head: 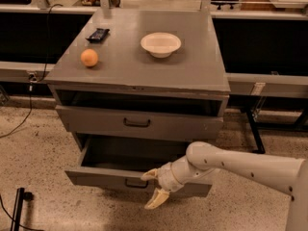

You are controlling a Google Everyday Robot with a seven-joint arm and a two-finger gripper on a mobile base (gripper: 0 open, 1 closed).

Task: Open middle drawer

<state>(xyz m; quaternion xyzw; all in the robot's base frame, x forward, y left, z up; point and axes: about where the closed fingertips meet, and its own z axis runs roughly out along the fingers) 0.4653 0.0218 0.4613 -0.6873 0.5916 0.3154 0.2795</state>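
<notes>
1. The pincer (149, 191) hangs just in front of the middle drawer (96, 178), right of its black handle (136, 183). Its two pale fingers are spread wide, one near the front's top edge and one below its bottom edge, and they grip nothing.
2. The white arm (250, 167) enters from the right edge, bends at a rounded joint, and slopes down-left to the wrist.
3. The middle drawer stands well out from the grey cabinet (192, 76), under the top drawer (183, 126).
4. The drawer's inside is dark; its contents cannot be made out.
5. Whatever lies beneath the middle drawer is hidden by it.
</notes>
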